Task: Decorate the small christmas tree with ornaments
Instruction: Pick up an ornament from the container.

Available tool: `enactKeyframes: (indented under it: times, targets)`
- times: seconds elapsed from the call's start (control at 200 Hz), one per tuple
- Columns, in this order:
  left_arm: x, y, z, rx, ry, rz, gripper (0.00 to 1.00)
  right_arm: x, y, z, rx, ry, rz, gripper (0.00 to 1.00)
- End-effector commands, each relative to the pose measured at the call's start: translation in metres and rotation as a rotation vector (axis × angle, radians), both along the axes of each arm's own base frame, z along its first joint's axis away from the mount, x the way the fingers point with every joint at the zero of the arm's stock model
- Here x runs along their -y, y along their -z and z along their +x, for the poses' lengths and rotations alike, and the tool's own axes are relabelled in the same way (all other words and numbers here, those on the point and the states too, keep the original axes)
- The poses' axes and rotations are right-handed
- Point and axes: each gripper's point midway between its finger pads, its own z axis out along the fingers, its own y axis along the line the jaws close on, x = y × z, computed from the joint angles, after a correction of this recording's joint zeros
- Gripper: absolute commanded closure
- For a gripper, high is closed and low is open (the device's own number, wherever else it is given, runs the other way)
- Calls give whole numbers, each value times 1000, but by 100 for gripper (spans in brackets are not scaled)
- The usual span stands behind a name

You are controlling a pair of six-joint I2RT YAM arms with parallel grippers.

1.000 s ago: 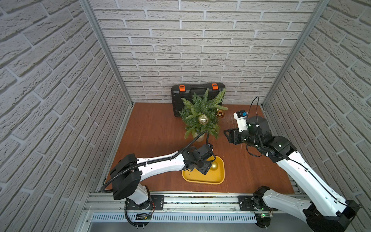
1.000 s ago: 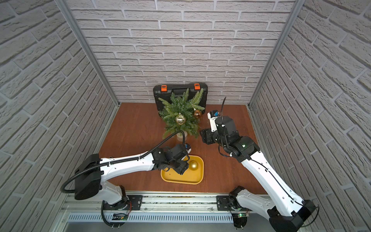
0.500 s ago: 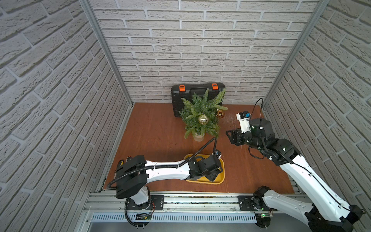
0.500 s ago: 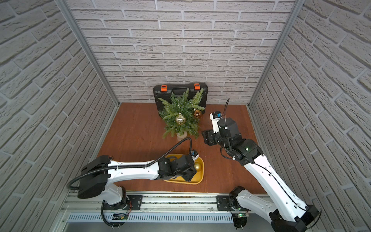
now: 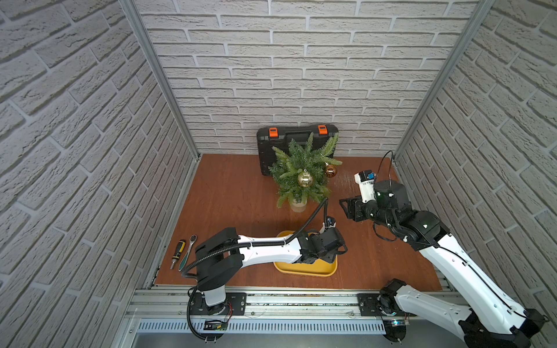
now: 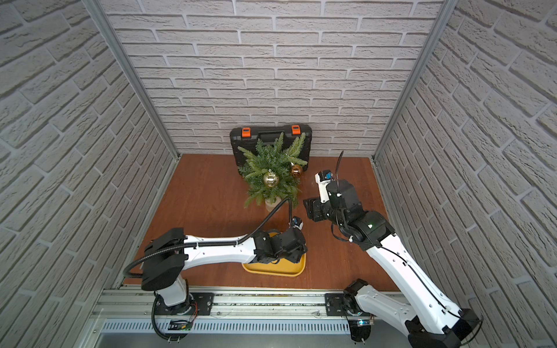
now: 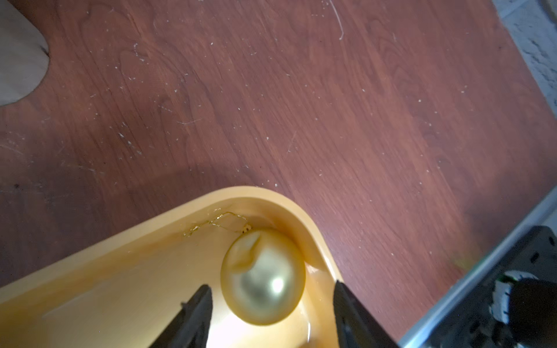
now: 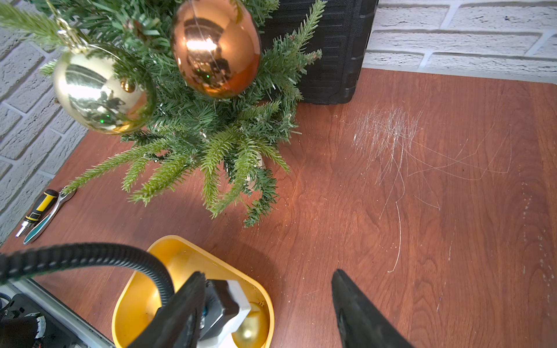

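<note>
Gold bauble [image 7: 262,277] lies cornered in a yellow tray [image 7: 271,197]; left gripper [image 7: 272,287] hovers above it, jaws apart, not touching; right gripper [image 8: 268,272] spread, empty

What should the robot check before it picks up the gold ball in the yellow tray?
1. The gold ball lies between the fingers of the left gripper: not ok, it is still below the fingertips.
2. Jaws closed on it: not ok, still apart.
3. The thread loop is clear of the fingers: ok.
4. Finger clear of the yellow tray rim: cannot tell.
5. The small tree stands upright: ok.
6. The right gripper is open and empty: ok.
</note>
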Motion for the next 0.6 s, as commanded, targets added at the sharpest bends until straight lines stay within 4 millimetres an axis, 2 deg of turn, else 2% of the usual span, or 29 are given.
enactKeyframes:
  times: [0.0, 0.295, 0.595]
  targets:
    - [-9, 9, 9, 4, -66, 65, 36, 1, -6, 0, 26, 0, 14, 33]
    - [-26, 39, 8, -57, -124, 156, 37, 0, -3, -1, 22, -3, 17, 33]
    - [-45, 45, 9, -87, -177, 138, 35, -5, -1, 1, 12, -11, 38, 33]
